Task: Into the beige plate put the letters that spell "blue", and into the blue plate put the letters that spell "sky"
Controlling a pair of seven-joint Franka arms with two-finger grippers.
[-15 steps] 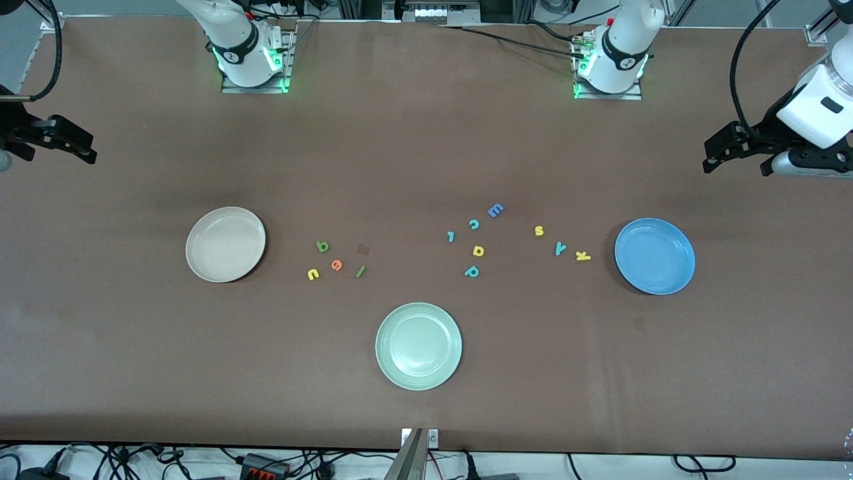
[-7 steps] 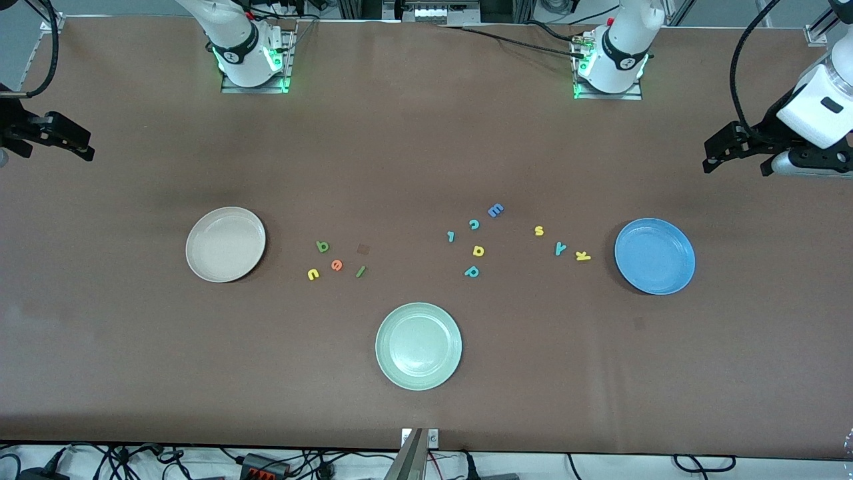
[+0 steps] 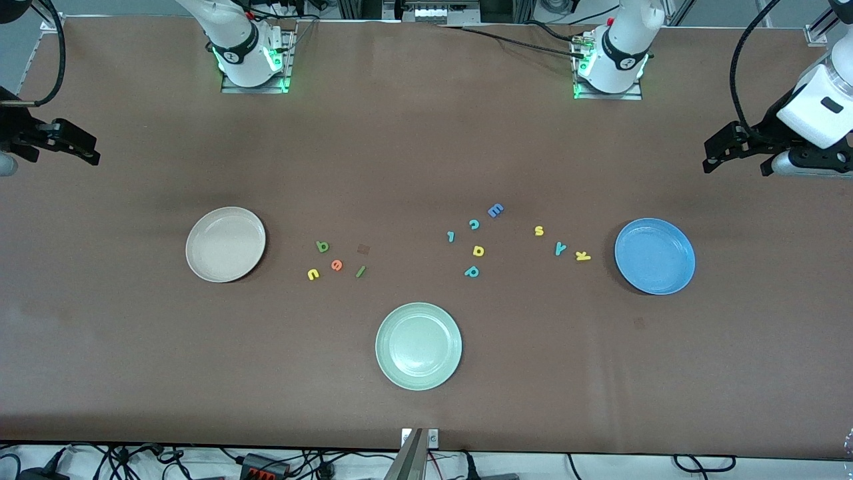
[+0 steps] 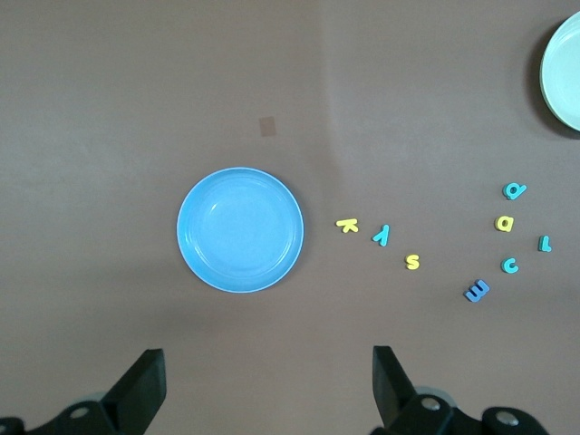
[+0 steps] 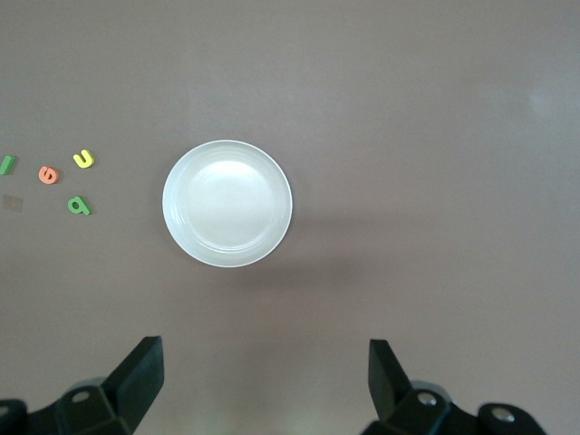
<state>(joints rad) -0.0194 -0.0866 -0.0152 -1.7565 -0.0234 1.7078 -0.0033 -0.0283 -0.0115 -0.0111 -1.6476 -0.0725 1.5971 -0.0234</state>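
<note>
Only my right gripper (image 3: 63,140) has shifted since a second ago, a small drift at the right arm's end of the table; letters and plates lie as they did. My left gripper (image 3: 726,150) waits high at the left arm's end. Both sets of fingers spread wide, holding nothing.

Green b (image 3: 322,247), orange e (image 3: 336,265), yellow u (image 3: 312,274) and thin l (image 3: 360,271) sit beside the beige plate (image 3: 225,244), none in it. Yellow s (image 3: 539,231), teal y (image 3: 560,249) and yellow k (image 3: 582,256) run toward the blue plate (image 3: 654,256), also outside it.

Risks, as I judge them:
- Letters are tiny and flat; fingers may skid over or flick one away.
- e and u lie close; closing on one could nudge its neighbour.
- Decoys nearby: periwinkle E (image 3: 495,211), teal c (image 3: 474,224), teal p (image 3: 472,271). Wrong pick possible.
- Green plate (image 3: 418,345) is a false target.
</note>
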